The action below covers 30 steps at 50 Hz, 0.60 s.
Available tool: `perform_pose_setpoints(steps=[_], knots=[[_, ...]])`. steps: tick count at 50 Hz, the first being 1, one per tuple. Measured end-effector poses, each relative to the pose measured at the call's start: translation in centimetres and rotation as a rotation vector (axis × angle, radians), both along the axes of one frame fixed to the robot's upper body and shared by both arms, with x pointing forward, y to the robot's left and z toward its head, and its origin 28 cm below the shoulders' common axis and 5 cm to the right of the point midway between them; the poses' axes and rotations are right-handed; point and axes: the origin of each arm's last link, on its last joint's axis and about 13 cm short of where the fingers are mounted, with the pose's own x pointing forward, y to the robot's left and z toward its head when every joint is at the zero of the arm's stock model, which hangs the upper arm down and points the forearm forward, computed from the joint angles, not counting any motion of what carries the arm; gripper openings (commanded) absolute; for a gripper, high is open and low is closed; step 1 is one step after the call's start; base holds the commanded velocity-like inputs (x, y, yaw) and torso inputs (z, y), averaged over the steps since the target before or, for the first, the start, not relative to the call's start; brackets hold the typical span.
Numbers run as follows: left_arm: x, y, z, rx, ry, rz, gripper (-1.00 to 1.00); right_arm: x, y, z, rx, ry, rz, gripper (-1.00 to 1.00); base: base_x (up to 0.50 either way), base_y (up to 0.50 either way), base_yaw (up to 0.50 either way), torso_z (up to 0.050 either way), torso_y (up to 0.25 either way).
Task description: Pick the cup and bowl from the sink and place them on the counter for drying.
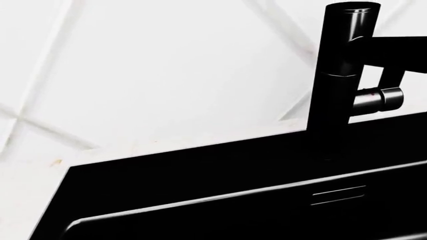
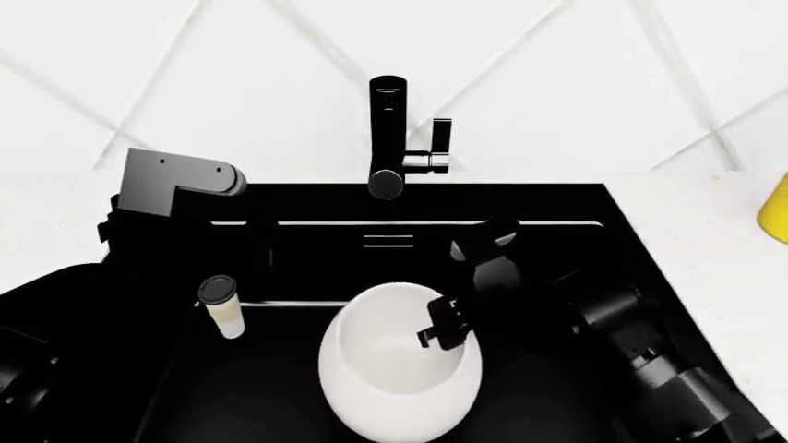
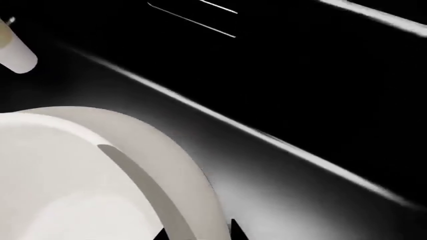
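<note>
The large white bowl (image 2: pixel 391 369) sits in the black sink (image 2: pixel 542 208). My right gripper (image 2: pixel 444 328) reaches down at its right rim. In the right wrist view the bowl's wall (image 3: pixel 143 150) runs between the two dark fingertips (image 3: pixel 237 231), one inside and one outside, both close against it. The small cream cup (image 2: pixel 225 310) with a dark rim stands upright in the sink, left of the bowl, and also shows as the cup (image 3: pixel 15 50). My left arm (image 2: pixel 173 180) hangs over the sink's left back corner. Its fingers are lost against the black basin.
The tall black faucet (image 2: pixel 388 129) rises behind the sink, with the faucet (image 1: pixel 343 75) near the left wrist camera. White counter (image 2: pixel 708 277) flanks the sink on both sides. A yellow bottle (image 2: pixel 776 208) stands at the far right edge. A white tiled wall is behind.
</note>
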Motion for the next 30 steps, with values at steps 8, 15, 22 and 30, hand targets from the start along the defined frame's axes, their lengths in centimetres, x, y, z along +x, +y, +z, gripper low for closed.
perform_pose_setpoints(steps=[8, 15, 22, 30], knots=[[0.0, 0.0, 0.0, 0.000, -0.001, 0.003, 1.00, -1.2, -1.3, 1.9, -0.020, -0.039, -0.023, -1.00, 0.00, 0.00, 0.00, 0.000, 0.000], [-0.1, 0.0, 0.0, -0.003, -0.002, 0.005, 1.00, -1.9, -2.7, 4.4, -0.049, -0.089, -0.048, -1.00, 0.00, 0.00, 0.00, 0.000, 0.000], [-0.2, 0.1, 0.0, -0.004, -0.003, 0.008, 1.00, -2.6, -4.1, 7.2, -0.072, -0.137, -0.075, -1.00, 0.00, 0.00, 0.00, 0.000, 0.000], [-0.3, 0.3, -0.2, -0.005, -0.002, 0.010, 1.00, -3.3, -5.9, 10.5, -0.087, -0.200, -0.127, -1.00, 0.00, 0.00, 0.00, 0.000, 0.000]])
